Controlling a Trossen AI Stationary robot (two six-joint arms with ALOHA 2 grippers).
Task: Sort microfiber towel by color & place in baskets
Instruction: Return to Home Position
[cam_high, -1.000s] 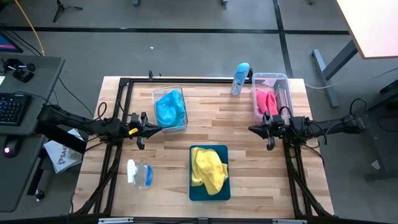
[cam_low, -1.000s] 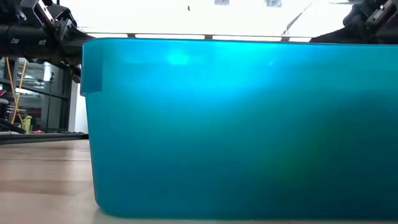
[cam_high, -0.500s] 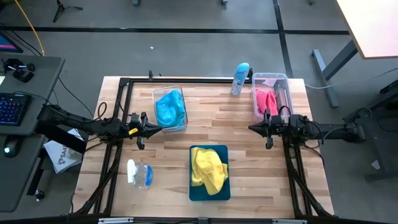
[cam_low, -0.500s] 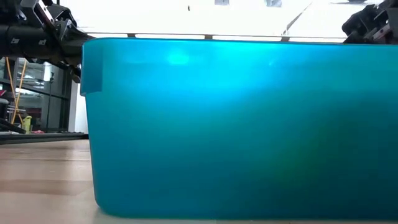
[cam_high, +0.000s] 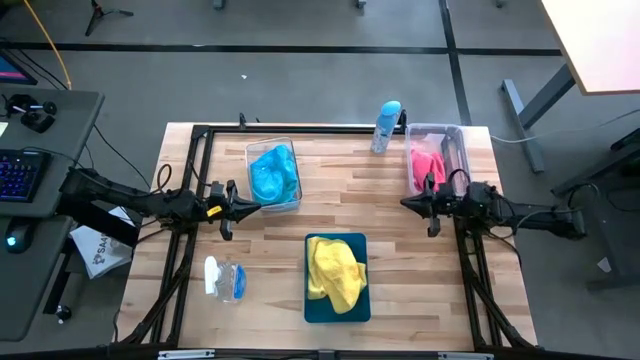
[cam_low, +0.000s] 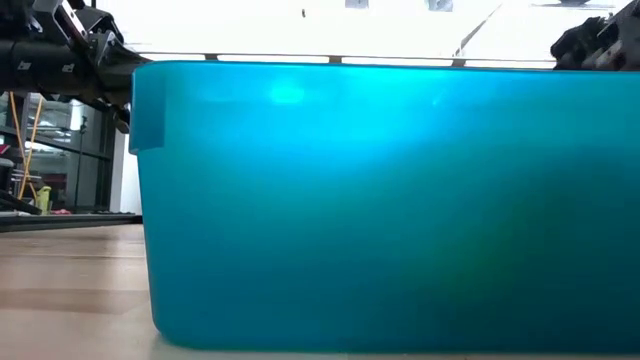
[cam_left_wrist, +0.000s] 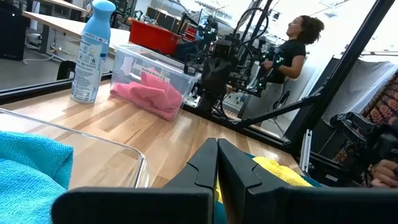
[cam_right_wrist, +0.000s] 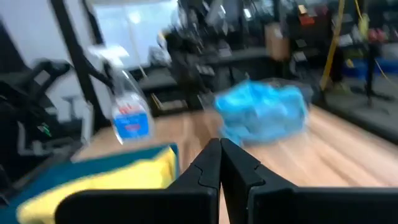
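Containers: three. Towel heaps: three, one per colour; the number of cloths in each heap cannot be told. Bottles: two.

- Left bin (cam_high: 270, 143), clear, rear left of the table (cam_high: 400, 270): holds the blue towel (cam_high: 272, 172).
- Right bin (cam_high: 436, 124), clear, rear right: holds the pink towel (cam_high: 427, 162).
- Tray (cam_high: 318, 310), dark teal, front centre: holds the yellow towel (cam_high: 335, 275).
- Spray bottle (cam_high: 385, 126): upright, between the bins.
- Small bottle (cam_high: 224, 278): upright, front left.

Left gripper (cam_high: 246, 205): fingers pressed together, empty, just beside the left bin's front corner, near the blue towel.

Right gripper (cam_high: 408, 204): fingers pressed together, empty, just in front of the right bin, near the pink towel.

The yellow towel lies apart from both grippers.
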